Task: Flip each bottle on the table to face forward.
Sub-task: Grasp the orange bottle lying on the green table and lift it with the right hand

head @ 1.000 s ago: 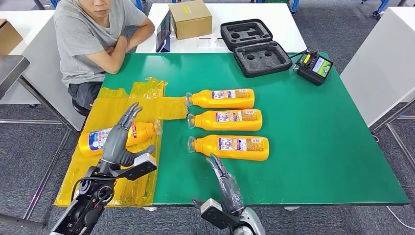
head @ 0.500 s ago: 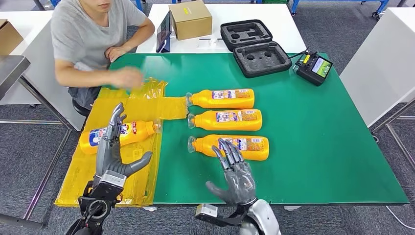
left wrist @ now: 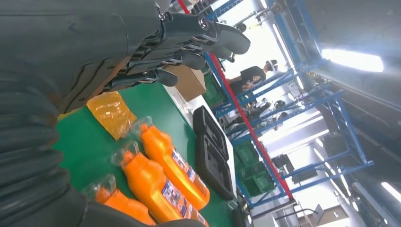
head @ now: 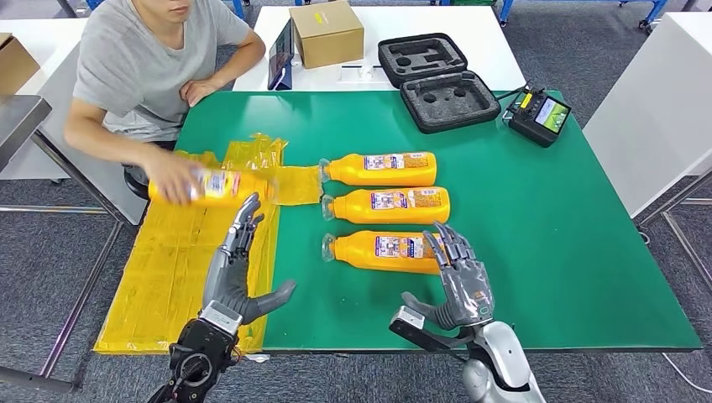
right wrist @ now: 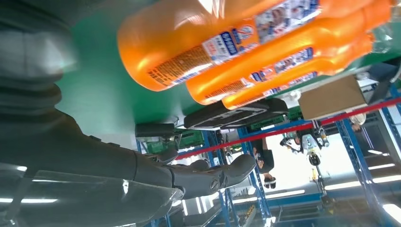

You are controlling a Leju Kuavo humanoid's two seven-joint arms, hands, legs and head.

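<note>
Left hand (head: 238,273) raised over the near left edge of the green table (head: 537,252), fingers spread, thumb out to the side, holding nothing. Right hand (head: 453,281) also empty and spread, palm away from camera, fingertips just at the base end of the nearest bottle (head: 393,251); contact can't be judged.

Three orange bottles lie on their sides in a column mid-table, caps pointing toward the robot's left, labels up: nearest bottle, middle bottle (head: 387,206), far bottle (head: 379,169). Close together, not clearly touching.

Fourth bottle (head: 214,185) is off the surface, blurred, gripped by a person's hand (head: 172,178) above the yellow plastic sheet (head: 180,260) that covers the table's left side. Person in grey shirt seated at that corner.

Far edge: open black foam case (head: 437,80), handheld controller (head: 541,115), cardboard box (head: 327,32) on the white table behind
</note>
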